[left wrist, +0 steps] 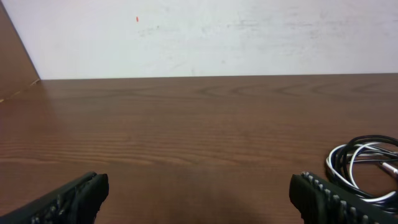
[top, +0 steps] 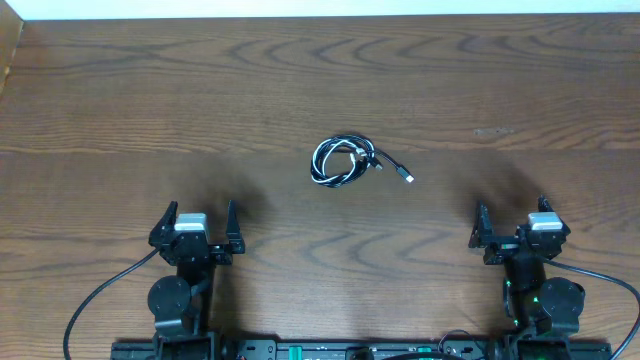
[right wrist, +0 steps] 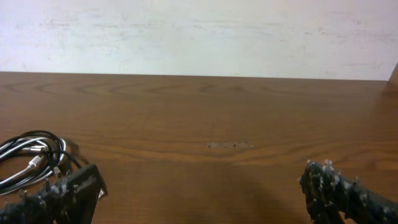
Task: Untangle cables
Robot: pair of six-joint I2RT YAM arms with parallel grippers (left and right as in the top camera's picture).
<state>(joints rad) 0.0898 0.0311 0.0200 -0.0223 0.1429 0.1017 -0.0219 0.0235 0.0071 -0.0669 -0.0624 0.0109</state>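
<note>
Left end effector (top: 200,212) and right end effector (top: 511,212) gape empty; tangled cables (top: 343,162) cut off in wrist views.

Table (top: 320,70): wood, dark brown, strong wavy grain, smooth, soft satin sheen. One pale scuffed patch (right wrist: 230,145), duller than rest.

Cables (top: 343,162): black cord (top: 388,164) has smooth, slightly glossy jacket, plastic or rubber by look; white cord (left wrist: 349,163) same smooth finish. Plug (top: 408,178): bright bare metal tip.

My left fingers (left wrist: 71,199): black, matt, plastic-looking, fine ridges on inner faces. My right fingers (right wrist: 65,193): black, matt, rougher, toothed, speckled with pale bits.

Wall (left wrist: 217,37): white, matt, faintly scuffed.
</note>
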